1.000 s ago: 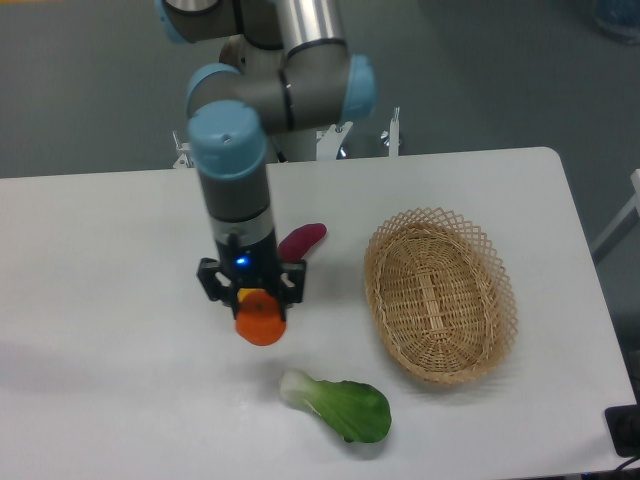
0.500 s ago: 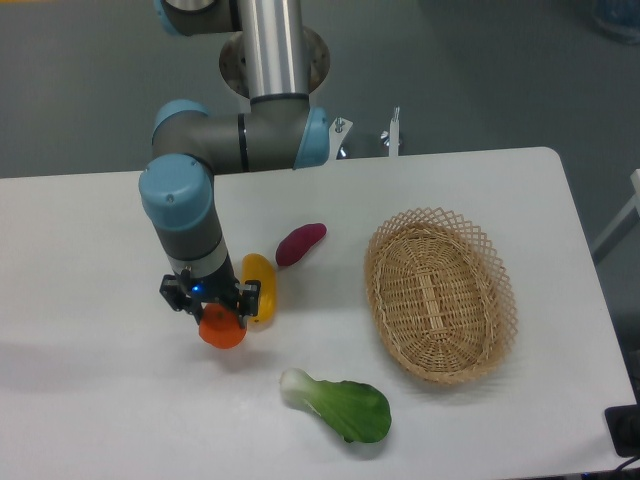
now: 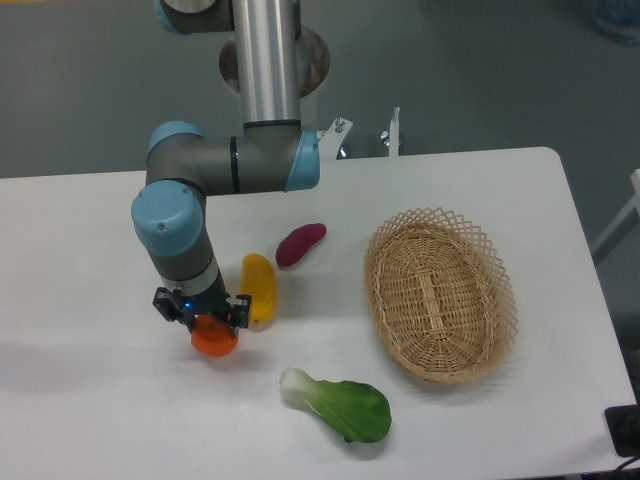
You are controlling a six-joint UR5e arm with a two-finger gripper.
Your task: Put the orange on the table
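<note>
Orange (image 3: 214,339) fruit sits clamped in my gripper (image 3: 203,316), jaws closed on it from both sides, arm pointing straight down over the left-centre of the white desk (image 3: 90,250). Can't tell from this view whether the orange's underside is touching the desk or hanging just above; faint shadow right under it. Blue LED lit on the gripper body. Just right of the gripper, v. close to the near finger but apparently not touching, lies an elongated yellow fruit (image 3: 259,287), long axis running roughly front-to-back. Up and right of that, a small purple-red veg (image 3: 300,243), tilted, apart from the yellow one. Front-centre of desk: bok choy (image 3: 340,405), white stem end toward the orange, green leaves to the right, well apart from the gripper. Oval wicker basket (image 3: 440,296) on the right half of the desk, nothing visible inside, well away from the orange.
</note>
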